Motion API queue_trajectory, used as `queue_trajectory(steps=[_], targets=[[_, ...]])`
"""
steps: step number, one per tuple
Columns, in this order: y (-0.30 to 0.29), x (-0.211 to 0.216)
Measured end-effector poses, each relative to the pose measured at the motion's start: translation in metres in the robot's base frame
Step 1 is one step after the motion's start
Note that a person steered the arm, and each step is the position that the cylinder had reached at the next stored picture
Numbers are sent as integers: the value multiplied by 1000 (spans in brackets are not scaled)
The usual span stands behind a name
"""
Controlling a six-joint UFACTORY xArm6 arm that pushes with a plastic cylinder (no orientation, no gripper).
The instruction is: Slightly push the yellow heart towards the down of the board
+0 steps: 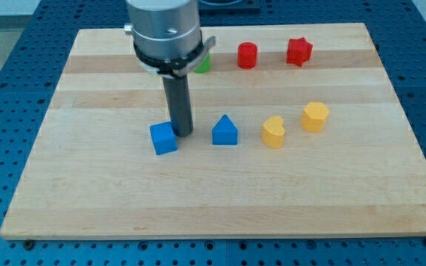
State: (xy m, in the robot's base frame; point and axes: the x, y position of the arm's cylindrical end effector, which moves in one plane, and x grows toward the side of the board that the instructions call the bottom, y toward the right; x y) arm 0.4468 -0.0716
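Note:
The yellow heart (274, 132) lies on the wooden board (220, 199), right of the middle. My tip (183, 134) rests on the board well to the heart's left, right beside the blue cube (163, 138) and left of the blue triangular block (225, 131). The blue triangular block sits between my tip and the heart. A yellow hexagon block (315, 116) lies just up and right of the heart.
A red cylinder (247, 55) and a red star (299, 51) lie near the view's top edge of the board. A green block (203, 63) is partly hidden behind the arm's body. Blue perforated table surrounds the board.

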Motion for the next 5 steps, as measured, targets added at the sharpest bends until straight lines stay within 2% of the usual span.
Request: queue_trajectory(steps=[2,5], targets=[[9,-46],[104,-48]])
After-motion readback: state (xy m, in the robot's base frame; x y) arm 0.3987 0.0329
